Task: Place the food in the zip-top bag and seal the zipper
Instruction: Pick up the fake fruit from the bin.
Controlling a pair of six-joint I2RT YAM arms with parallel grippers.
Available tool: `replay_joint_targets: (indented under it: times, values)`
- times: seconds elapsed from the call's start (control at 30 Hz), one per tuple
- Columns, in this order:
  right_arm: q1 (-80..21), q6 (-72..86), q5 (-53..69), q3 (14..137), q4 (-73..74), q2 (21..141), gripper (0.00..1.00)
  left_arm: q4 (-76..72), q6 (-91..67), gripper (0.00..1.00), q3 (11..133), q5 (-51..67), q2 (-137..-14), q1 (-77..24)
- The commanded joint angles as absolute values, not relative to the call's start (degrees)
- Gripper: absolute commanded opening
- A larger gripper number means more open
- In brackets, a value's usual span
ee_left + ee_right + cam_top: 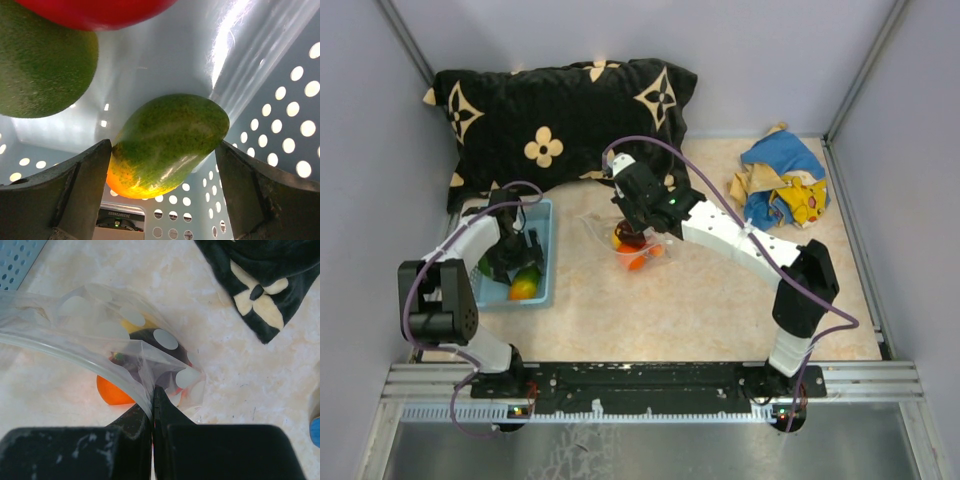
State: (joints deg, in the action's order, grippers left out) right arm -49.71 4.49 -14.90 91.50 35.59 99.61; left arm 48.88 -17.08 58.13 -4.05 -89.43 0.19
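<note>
"Where's the zip-top bag (100,335)?"

"On the table (720,300), in front of the black pillow (560,110). The right gripper (152,405) has its fingers pressed together on the mouth edge, right at the zipper (60,352). An orange piece (112,390) and a dark piece (150,347) sit inside."

"And the left gripper (165,165)?"

"Down in the light blue basket (280,100), fingers spread either side of a green-and-orange fruit (170,142) — I can't tell if they touch it. A green ball (40,65) and a red piece (95,10) lie beside it."
</note>
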Motion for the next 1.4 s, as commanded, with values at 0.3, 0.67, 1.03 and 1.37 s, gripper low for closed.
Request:
replay_joint_targets:
  times: [0.3,0.67,1.03,1.37]
  values:
    - [-49.46,3.66,-14.73,91.78,33.56,97.30,0.00,46.24,-17.91,0.78,56.45,-1.16,-92.51,-0.92]
    - [-49.40,4.10,-15.34,91.77,33.49,96.32,0.00,41.59,-20.37,0.55,54.27,-2.14,-87.95,-0.80]
    - [-49.42,7.48,-18.86,91.55,32.89,91.57,0.00,35.02,-22.61,0.37,49.07,0.55,-76.02,-0.92]
    - [-49.54,10.10,-20.66,97.68,38.55,96.03,0.00,30.36,-23.73,0.35,47.10,3.05,-59.44,-1.26]
